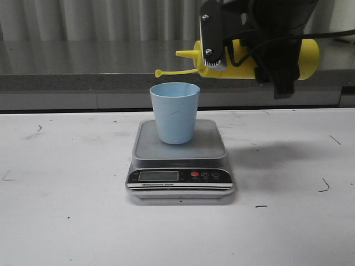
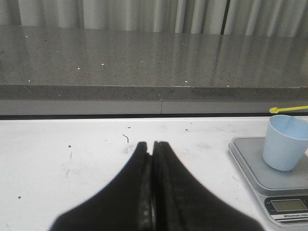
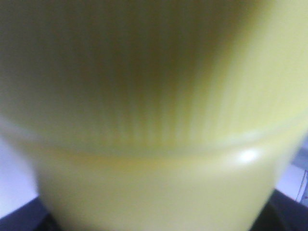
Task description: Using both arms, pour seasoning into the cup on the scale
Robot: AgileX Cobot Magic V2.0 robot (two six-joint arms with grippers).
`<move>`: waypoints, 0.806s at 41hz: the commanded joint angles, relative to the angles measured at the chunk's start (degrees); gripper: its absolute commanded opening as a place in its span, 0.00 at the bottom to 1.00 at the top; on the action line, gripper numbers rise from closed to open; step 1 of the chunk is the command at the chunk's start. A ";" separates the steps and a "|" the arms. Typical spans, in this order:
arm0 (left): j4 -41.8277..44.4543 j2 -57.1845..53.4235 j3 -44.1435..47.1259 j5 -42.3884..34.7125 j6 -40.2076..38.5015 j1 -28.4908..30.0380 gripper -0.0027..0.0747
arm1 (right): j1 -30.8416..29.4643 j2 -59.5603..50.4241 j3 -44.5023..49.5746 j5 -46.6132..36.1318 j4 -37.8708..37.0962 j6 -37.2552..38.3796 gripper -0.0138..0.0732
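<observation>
Up front, seen across the table point(image 1: 66, 233): right gripper point(image 1: 244, 55) holding the seasoning point(image 1: 308, 55) on its side in the air, above and to the right of the cup point(image 1: 175, 113), nozzle pointing left toward it. Jaws clamped around the yellow body near its shoulder; tethered cap strap point(image 1: 175, 71) dangling out just above the cup's rim, not touching it. Cup standing upright on the platform of the scale point(image 1: 180, 166), toward the back of it; display and red button facing the camera.

Showing only in the left wrist view: left gripper point(image 2: 153, 144), jaws pressed fully together with nothing between them, hovering low over bare table well to the left of the scale point(image 2: 250, 168). Cup point(image 2: 285, 149) and the strap's end point(image 2: 288, 109) appearing at that view's edge.

Filling the right wrist view: mostly blurred yellow plastic of the seasoning point(image 3: 154, 115), probably the ribbed body and shoulder, too close to be sure.
</observation>
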 commanded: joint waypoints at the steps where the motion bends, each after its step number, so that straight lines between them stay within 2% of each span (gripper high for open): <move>1: -0.60 0.54 -1.44 -4.70 -0.33 0.02 0.01 | -0.04 -3.04 -2.13 1.19 -4.69 2.05 0.54; 16: -0.60 0.54 -1.44 -4.70 -0.33 0.02 0.01 | -0.15 -3.04 -2.13 -2.29 -4.71 35.03 0.54; 25: -0.60 0.54 -1.44 -4.70 -0.33 0.02 0.01 | -1.81 -4.38 -2.13 -2.84 -4.71 49.98 0.54; 33: -0.60 0.54 -1.44 -4.70 -0.33 0.02 0.01 | -6.02 -7.77 -2.13 -6.95 -4.64 58.54 0.54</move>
